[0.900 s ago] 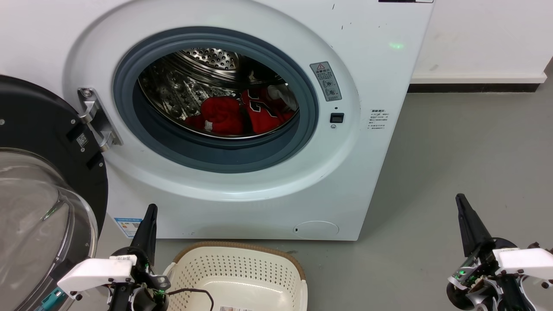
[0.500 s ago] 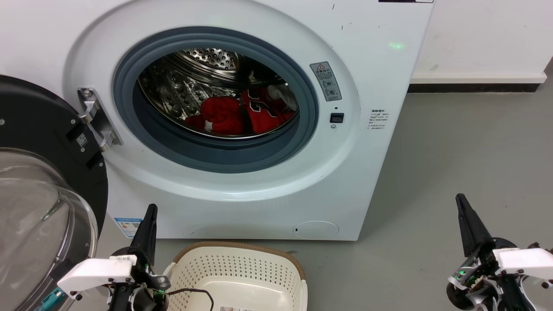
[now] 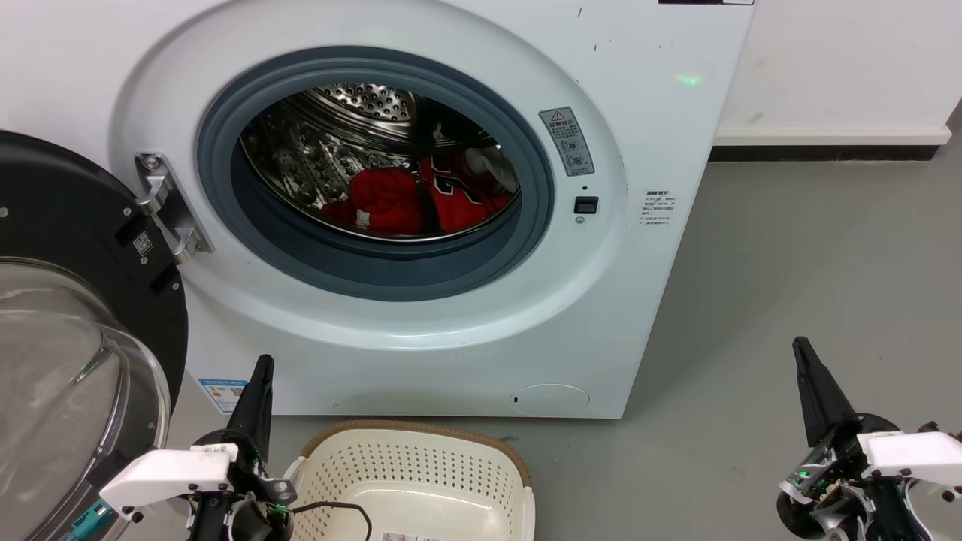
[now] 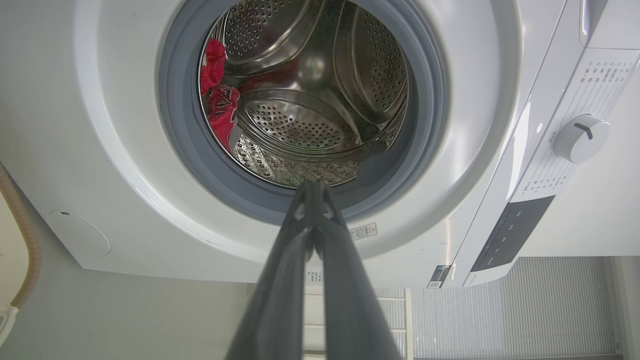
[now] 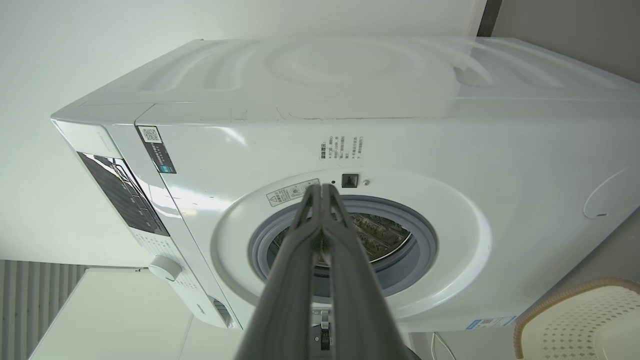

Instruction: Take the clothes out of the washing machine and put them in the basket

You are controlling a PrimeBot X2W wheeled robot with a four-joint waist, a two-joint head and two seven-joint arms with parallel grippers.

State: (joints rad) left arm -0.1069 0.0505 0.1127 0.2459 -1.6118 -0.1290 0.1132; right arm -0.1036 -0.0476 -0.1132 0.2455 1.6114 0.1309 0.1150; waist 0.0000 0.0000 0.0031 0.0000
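The white washing machine (image 3: pixel 661 135) fills the head view, its porthole open. Inside the steel drum lie the clothes: a plain red garment (image 3: pixel 383 199) and, to its right, a red jersey (image 3: pixel 462 197) with lettering. A sliver of the clothes (image 4: pixel 217 97) shows at the drum's left in the left wrist view. The cream basket (image 3: pixel 421 473) stands on the floor below the porthole. My left gripper (image 3: pixel 261 368) is shut and empty, just left of the basket. Far to the right, over the floor, my right gripper (image 3: pixel 801 347) is shut and empty too.
The machine's glass door (image 3: pixel 68 361) hangs open at the left, close beside my left arm. Grey floor (image 3: pixel 812 255) stretches to the right of the machine up to a white wall with a dark skirting. A black cable (image 3: pixel 338 507) of my left arm shows in front of the basket's left part.
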